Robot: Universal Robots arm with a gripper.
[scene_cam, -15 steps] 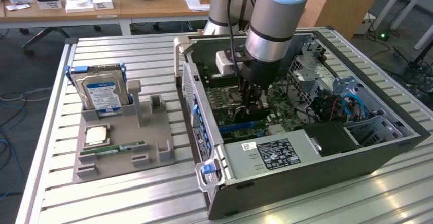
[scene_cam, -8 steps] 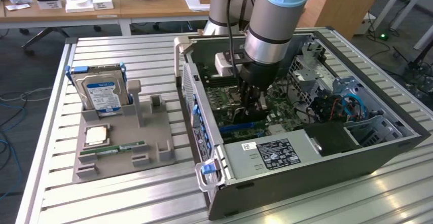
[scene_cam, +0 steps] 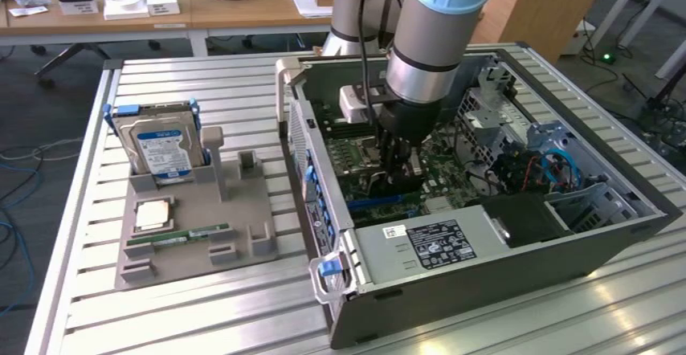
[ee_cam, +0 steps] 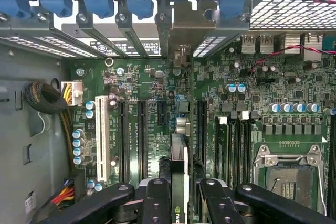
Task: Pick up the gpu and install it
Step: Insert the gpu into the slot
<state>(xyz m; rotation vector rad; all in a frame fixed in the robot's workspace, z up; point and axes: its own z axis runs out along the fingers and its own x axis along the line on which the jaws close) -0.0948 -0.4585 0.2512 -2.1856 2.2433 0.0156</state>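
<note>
One slatted metal tabletop (scene_cam: 214,315) carries everything noted. An open computer case (scene_cam: 600,246) lies on its side along the tabletop's edge at the exterior view's right, with its motherboard (ee_cam: 294,87) exposed. The robot arm (scene_cam: 434,42) reaches down into the case from above. A grey parts fixture (scene_cam: 247,202) sits by the opposite edge, at the exterior view's left, well apart from the arm. A hard drive (scene_cam: 161,146) stands upright at the fixture's far end. The gpu (ee_cam: 179,171) is inside the case, held edge-on over the motherboard's long expansion slots. The jaws are clamped on the gpu, one finger against each face. Whether its lower edge touches a slot cannot be told. A memory stick (scene_cam: 182,235) lies flat near the fixture's front.
</note>
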